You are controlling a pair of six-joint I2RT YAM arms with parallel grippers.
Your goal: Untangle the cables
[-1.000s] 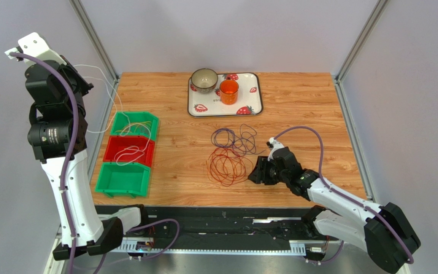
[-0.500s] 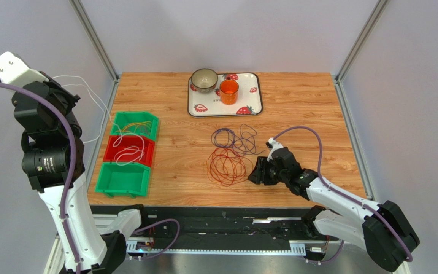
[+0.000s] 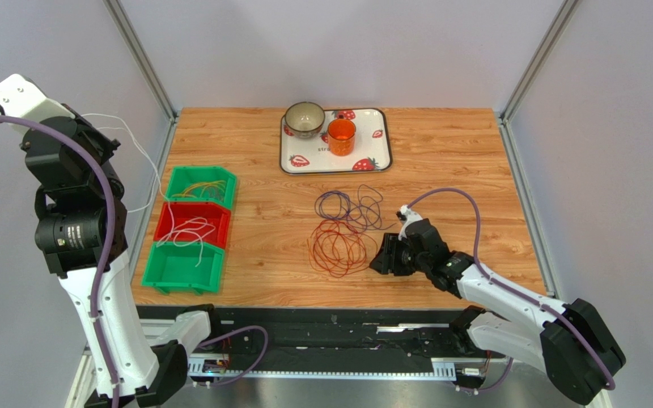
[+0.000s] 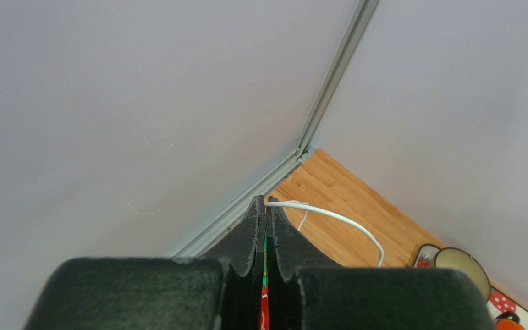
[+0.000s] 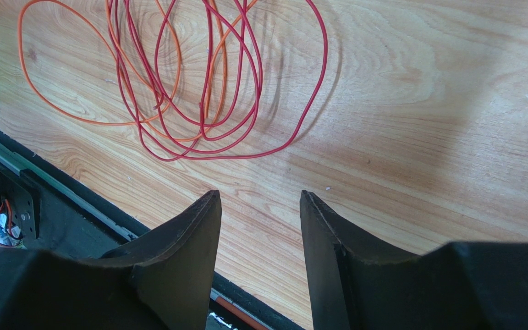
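Left gripper, clamped on white cable, has swung up and leftward, trailing its tail over red bin; white looks nearly sorted. Other cables lie on table by parted right gripper.

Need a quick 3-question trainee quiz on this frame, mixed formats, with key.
1. True or false: the right claw grips the red cable.
2. The left claw pinches which cable? A white, B purple, C yellow.
3. Fill in: the yellow cables lie in a ___ bin.
Key: 1 false, it is open and empty. 2 A, the white cable. 3 green.
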